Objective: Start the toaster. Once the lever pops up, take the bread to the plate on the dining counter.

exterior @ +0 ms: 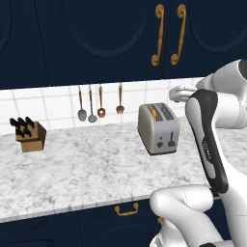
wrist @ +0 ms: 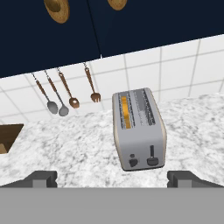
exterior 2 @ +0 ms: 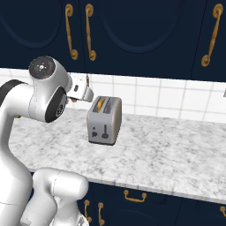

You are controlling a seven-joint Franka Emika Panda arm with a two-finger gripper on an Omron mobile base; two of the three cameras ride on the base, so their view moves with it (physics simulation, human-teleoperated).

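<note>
1. Toaster (wrist: 138, 130) stands on the marble wall counter (exterior: 77, 169), ahead of and below the jaws, end panel facing them.
2. Gripper (wrist: 112, 178) is released, jaws spread wide and holding nothing, well apart from the toaster.
3. Bread (wrist: 125, 112) sits down in the slot on the left as seen from the hand.
4. Lever (wrist: 152, 152) looks untouched, tab low in its slot beside the knob (wrist: 133, 162); whether it is already pressed I cannot tell. Judged at the start: pressing, pop-up and carrying are all left.
5. Room: bare counter all round the toaster; hanging utensils (wrist: 65, 94) and tiled wall behind; knife block (exterior: 30, 135) far to the left. Approach from the front is clear.
</note>
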